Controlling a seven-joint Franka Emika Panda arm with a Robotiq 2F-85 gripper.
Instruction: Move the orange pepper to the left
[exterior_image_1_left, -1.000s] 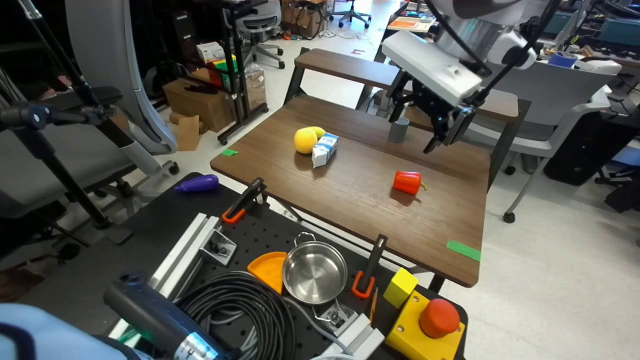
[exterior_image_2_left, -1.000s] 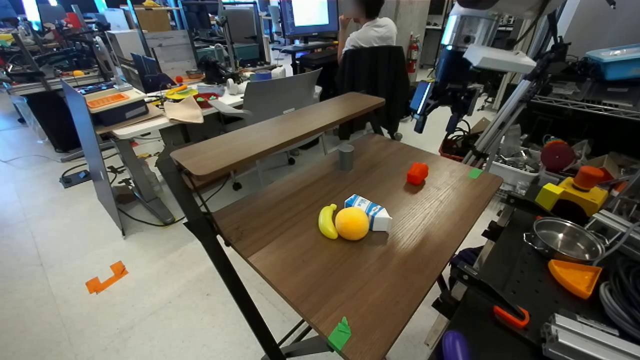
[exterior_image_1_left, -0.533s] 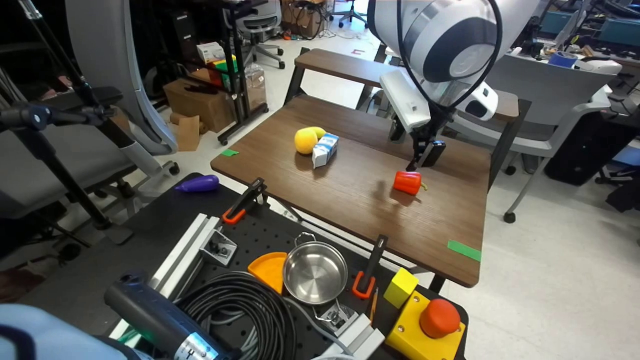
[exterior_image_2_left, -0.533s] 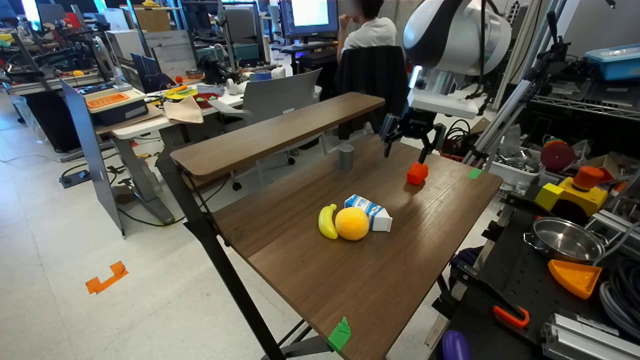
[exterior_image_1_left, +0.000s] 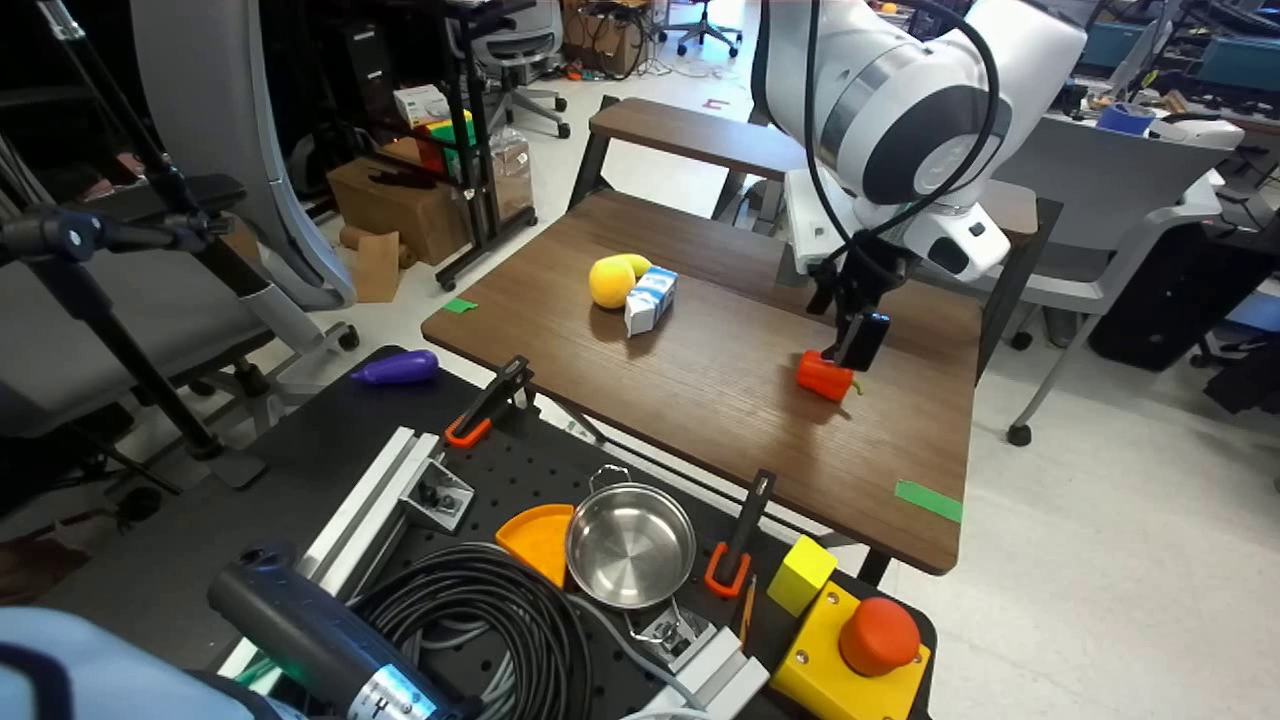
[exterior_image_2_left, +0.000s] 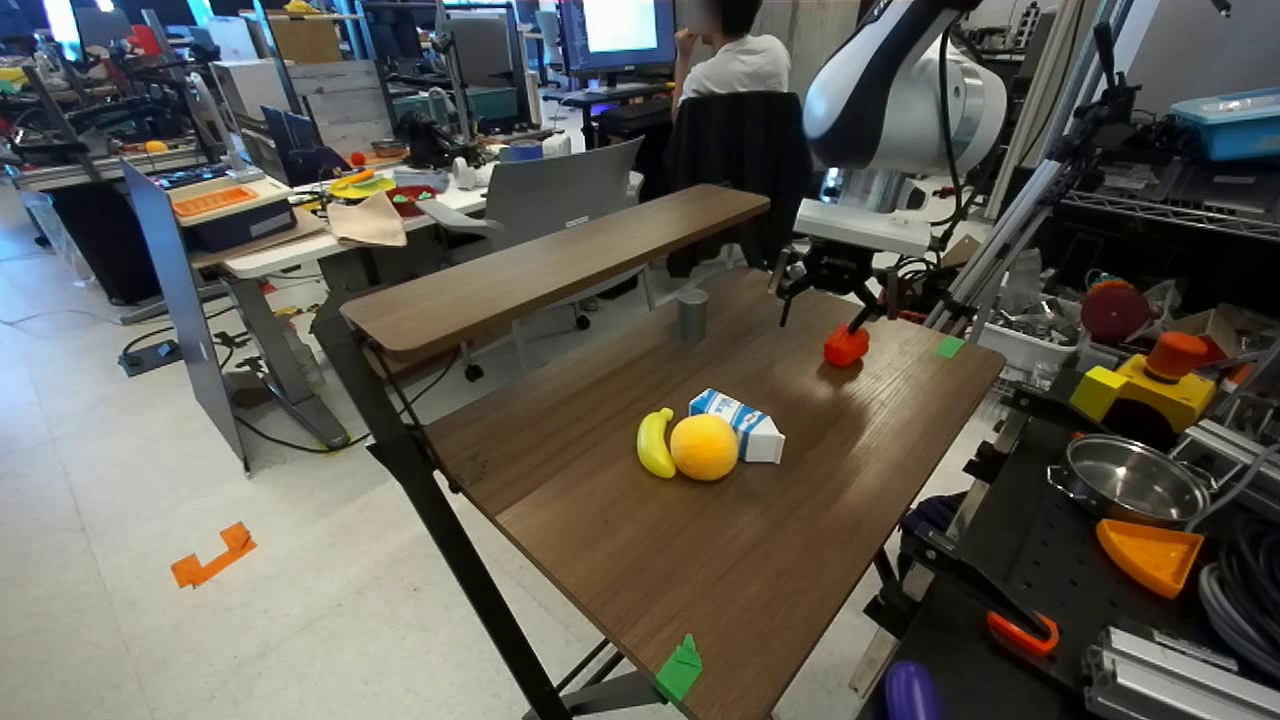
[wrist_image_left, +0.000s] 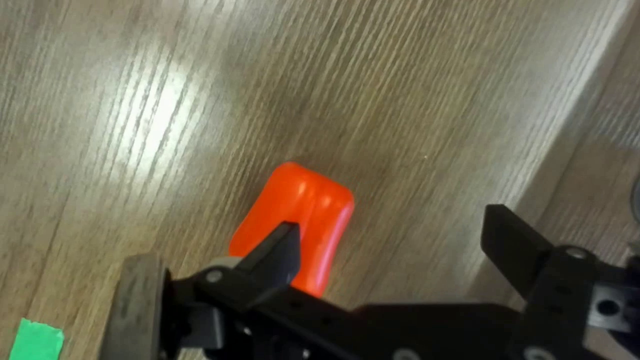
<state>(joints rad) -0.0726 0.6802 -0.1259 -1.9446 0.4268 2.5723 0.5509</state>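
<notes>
Spread claw (wrist_image_left: 392, 217) with one finger over the orange pepper (wrist_image_left: 305, 195)

The orange pepper, a glossy red-orange toy, lies on its side on the brown wooden tabletop (exterior_image_1_left: 700, 370), nearer to one short end. In an exterior view its green stem (exterior_image_1_left: 857, 385) points toward the right edge of that view. The claw hangs low over this place, its two fingers well apart. In the wrist view one finger covers a part of the pepper, while the other is above bare wood. Whether the nearer finger touches the pepper, I cannot tell.

Farther along the tabletop, in both exterior views, there is a small group: a yellow round toy fruit (exterior_image_2_left: 704, 447), just beside it a toy banana (exterior_image_2_left: 655, 445), and a blue-and-white milk carton (exterior_image_2_left: 745, 425), which lies on its side. A grey cylinder (exterior_image_2_left: 692, 315) stands upright near the raised shelf (exterior_image_2_left: 580, 252). Pieces of green tape (exterior_image_1_left: 928, 500) are stuck at two corners of the tabletop.
</notes>
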